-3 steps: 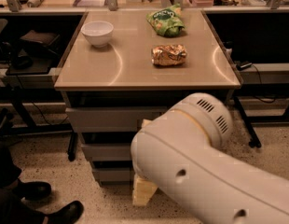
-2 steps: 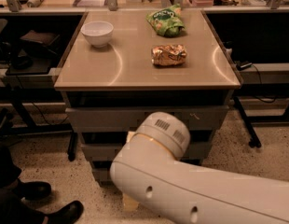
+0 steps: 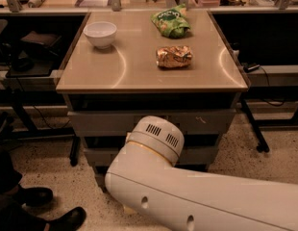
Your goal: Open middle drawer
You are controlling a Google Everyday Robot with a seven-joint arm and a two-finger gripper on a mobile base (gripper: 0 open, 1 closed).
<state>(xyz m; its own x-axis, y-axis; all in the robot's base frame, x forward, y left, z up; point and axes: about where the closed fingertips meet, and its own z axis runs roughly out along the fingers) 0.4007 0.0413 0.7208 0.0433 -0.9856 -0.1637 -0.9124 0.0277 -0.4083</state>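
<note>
Swinging leftward across the drawer stack over the last second, the arm (image 3: 155,139) now has its rounded, vented joint squarely before the middle of the cabinet, where a moment ago it sat off to the right. We read that as the reach closing in on its target, not as a pull begun. The middle drawer (image 3: 202,155) looks shut, its plain grey front showing only as a strip on either side of the joint. It lies below the top drawer (image 3: 101,123) with its pale scratch marks and above the lowest drawer (image 3: 98,179). No grey interior shows, so we place the task at its approach stage.

The pincer is out of sight, hidden behind or under the arm's white bulk, somewhere low in front of the drawers. We cannot tell whether it is wide, narrow or holding anything, nor whether it touches the front.

On the bench (image 3: 139,78) above sit a white bowl (image 3: 100,33) at the back left, a green bag (image 3: 171,22) at the back, and a crinkled foil packet (image 3: 173,56) nearer the middle. All are well apart from the drawers and should matter only if the cabinet is jolted. A pair of dark shoes (image 3: 53,215) stands on the floor at lower left, near the arm's flank. The handle-less front strikes us as the real difficulty: we judge the pincer must catch an edge or the gap above it.
</note>
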